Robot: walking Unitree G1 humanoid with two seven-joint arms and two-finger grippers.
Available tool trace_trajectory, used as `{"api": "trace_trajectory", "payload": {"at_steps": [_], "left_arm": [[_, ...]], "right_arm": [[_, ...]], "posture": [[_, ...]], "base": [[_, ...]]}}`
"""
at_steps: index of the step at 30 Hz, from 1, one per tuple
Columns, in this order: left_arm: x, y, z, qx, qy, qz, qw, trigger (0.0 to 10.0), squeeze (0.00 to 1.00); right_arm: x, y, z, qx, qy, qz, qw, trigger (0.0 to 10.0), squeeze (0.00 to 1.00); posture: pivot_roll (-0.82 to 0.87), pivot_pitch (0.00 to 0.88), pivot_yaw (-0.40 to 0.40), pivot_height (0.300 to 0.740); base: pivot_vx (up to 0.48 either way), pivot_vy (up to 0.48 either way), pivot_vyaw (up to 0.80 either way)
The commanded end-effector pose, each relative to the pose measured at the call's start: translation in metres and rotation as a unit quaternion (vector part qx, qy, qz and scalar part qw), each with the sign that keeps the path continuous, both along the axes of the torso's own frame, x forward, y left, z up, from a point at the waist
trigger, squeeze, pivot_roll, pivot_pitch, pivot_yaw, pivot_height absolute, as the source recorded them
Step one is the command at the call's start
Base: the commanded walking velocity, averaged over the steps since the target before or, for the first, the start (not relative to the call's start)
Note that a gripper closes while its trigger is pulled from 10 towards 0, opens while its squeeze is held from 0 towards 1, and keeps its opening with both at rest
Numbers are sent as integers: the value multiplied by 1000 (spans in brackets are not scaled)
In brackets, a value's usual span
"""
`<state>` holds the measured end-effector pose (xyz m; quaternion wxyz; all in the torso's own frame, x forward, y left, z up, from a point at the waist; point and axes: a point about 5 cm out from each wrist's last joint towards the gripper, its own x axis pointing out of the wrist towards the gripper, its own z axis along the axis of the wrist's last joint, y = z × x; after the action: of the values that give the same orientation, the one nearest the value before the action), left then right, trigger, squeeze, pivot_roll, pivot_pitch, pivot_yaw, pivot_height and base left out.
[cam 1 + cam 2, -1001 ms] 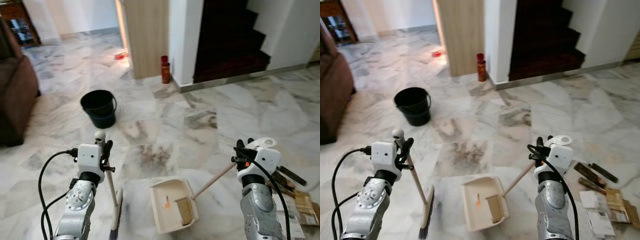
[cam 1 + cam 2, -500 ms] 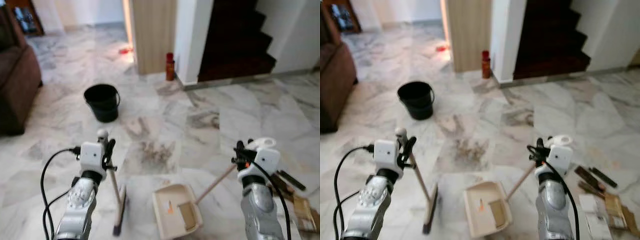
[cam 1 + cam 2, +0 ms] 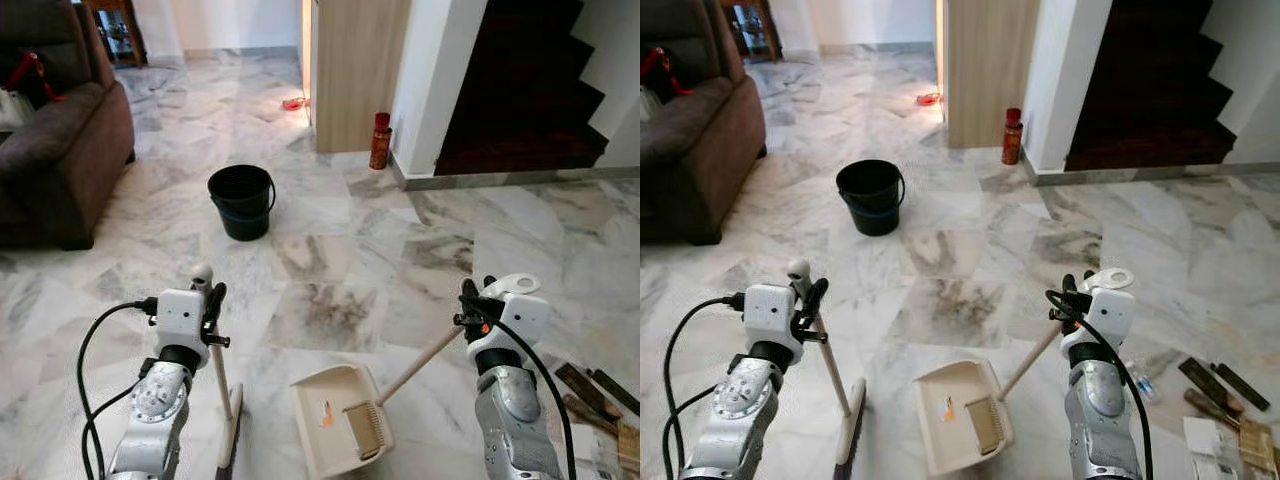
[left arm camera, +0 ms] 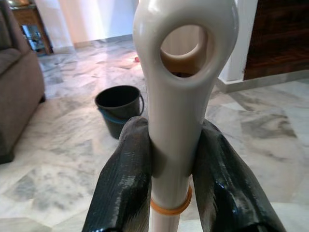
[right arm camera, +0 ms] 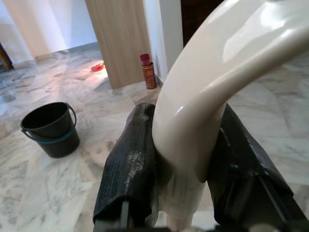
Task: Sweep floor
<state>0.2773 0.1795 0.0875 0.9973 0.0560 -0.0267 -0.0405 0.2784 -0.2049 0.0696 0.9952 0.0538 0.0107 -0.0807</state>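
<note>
The camera has tipped up and turned since a moment ago, so more of the brown sofa shows at 10 o'clock and the black bucket sits further right in the picture, but the things on the floor lie as before. The left gripper still has its jaws squeezed tight on the top of the broom, which stands almost straight up with its brush on the marble floor at 7 o'clock. The right gripper is clamped on the curved end of the dustpan handle. The dustpan rests flat on the floor at 6 o'clock, with a small orange bit inside. Both arms are bent up at the elbow. A red bottle stands by the wall at 12 o'clock.
</note>
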Motion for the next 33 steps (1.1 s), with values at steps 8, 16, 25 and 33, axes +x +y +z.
{"api": "trace_trajectory", "payload": {"at_steps": [8, 16, 25, 33], "left_arm": [[5, -1, 12, 6, -24, -3, 1000, 10000, 0], [5, 1, 13, 8, -24, -2, 1000, 10000, 0], [4, 1, 13, 10, -23, -6, 1000, 10000, 0], [5, 0, 14, 11, -26, -9, 1000, 10000, 0]], "right_arm": [[7, -2, 19, -3, -37, 4, 999, 10000, 0], [8, 5, 17, -7, -32, 20, 999, 10000, 0], [8, 5, 17, 3, -33, 20, 999, 10000, 0], [9, 10, 15, 12, -28, 32, 999, 10000, 0]], "posture": [[-8, 0, -10, 740], [-4, 0, -5, 740], [-5, 0, 0, 740], [3, 0, 2, 740]], "base": [[114, 0, 0], [350, 0, 588], [361, 0, 0], [360, 0, 0]]}}
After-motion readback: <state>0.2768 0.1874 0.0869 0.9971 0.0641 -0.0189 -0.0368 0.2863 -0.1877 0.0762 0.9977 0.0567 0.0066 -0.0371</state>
